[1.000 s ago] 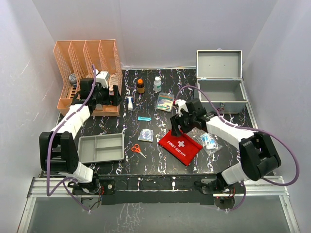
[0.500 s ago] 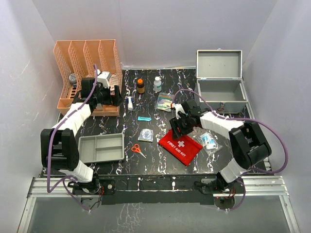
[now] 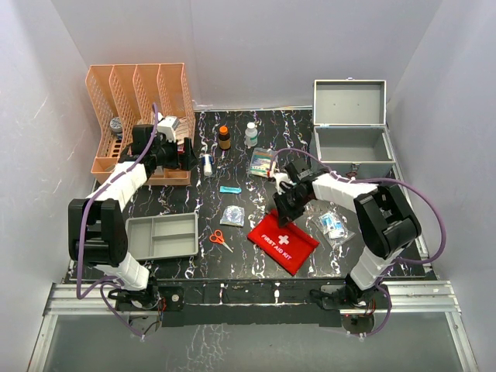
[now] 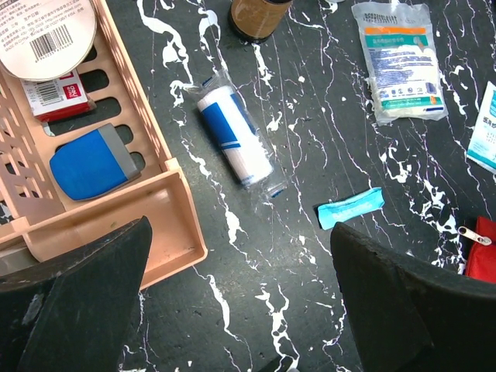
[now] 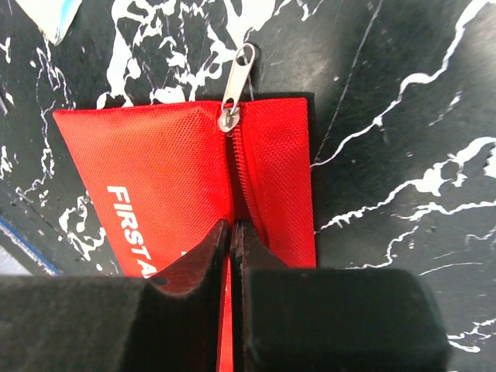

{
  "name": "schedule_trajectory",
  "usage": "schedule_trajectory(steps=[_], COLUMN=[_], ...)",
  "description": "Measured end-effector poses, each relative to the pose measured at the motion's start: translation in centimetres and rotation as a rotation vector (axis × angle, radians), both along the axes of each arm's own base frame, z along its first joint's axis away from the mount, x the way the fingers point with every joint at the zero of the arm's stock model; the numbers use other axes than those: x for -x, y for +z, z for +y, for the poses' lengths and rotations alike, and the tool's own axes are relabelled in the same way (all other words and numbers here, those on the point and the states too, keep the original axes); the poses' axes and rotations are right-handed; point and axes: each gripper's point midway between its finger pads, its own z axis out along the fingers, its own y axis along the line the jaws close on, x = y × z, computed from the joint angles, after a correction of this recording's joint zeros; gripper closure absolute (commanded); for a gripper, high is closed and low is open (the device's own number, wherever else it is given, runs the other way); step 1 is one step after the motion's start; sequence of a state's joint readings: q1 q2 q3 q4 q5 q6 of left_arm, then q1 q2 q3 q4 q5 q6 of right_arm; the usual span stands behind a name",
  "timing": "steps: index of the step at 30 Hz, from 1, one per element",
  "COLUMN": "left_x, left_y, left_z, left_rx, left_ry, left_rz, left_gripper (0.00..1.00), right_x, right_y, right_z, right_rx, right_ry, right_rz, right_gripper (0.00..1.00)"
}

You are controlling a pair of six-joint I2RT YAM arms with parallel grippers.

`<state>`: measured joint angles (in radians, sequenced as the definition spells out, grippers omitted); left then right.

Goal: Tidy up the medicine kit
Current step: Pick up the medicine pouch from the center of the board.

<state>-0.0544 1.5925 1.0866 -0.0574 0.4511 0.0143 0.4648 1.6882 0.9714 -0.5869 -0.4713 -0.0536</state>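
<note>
Near centre, right claw [image 5: 231, 226] has pinched red pouch [image 5: 155, 159].

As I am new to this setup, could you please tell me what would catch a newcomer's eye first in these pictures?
The red first-aid pouch at front centre stands out, its zip-side edge pinched by the right arm's fingers. At the far right, the grey metal medicine kit stands with its lid raised, and at the far left a peach file organizer holds a few items.

the medicine kit [image 3: 372, 168], a grey metal box, stands at the far right, hinged lid raised upright.
</note>
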Motion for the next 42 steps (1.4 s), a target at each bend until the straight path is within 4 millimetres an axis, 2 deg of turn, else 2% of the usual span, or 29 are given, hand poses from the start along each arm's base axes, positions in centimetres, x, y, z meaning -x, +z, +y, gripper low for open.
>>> schedule_trajectory(steps=[5, 9, 14, 19, 25, 28, 34, 39, 42], left_x=[0.1, -0.2, -1.5, -1.2, -0.3, -0.1, -0.9, 1.1, 2.2], left_y=[0.0, 0.6, 2.4, 2.8, 3.2, 3.8, 6.0, 5.3, 5.1], left_z=[-0.1, -0.2, -0.2, -0.4, -1.9, -2.7, -4.7, -7.0, -8.7], left_rx=[0.004, 0.005, 0.012, 0.078, 0.256, 0.295, 0.249, 0.18, 0.156], left_ry=[0.001, 0.0, 0.04, 0.093, 0.069, 0.001, -0.191, -0.324, -0.396], left_rz=[0.005, 0.023, 0.032, 0.087, 0.185, 0.209, 0.177, 0.18, 0.178], left_gripper=[0.02, 0.01, 0.01, 0.01, 0.01, 0.01, 0.01, 0.03, 0.09], right_x=[0.9, 0.3, -2.2, -4.4, -5.5, -6.1, -8.1, -10.0, -10.9], right_y=[0.1, 1.3, 4.7, 8.6, 11.0, 12.1, 14.4, 16.0, 17.1], right_z=[0.2, 0.8, 2.4, 3.5, 3.7, 3.8, 4.4, 5.0, 5.3], right_rx=[-0.014, -0.041, -0.091, -0.138, -0.136, -0.135, -0.144, -0.148, -0.152], right_ry=[0.012, 0.019, 0.022, 0.025, 0.027, 0.029, 0.034, 0.044, 0.047], right_rz=[0.046, 0.044, -0.024, -0.121, -0.166, -0.192, -0.265, -0.323, -0.353], right_gripper=[1.0, 1.0, 1.0, 1.0, 1.0, 1.0, 1.0, 1.0, 1.0])
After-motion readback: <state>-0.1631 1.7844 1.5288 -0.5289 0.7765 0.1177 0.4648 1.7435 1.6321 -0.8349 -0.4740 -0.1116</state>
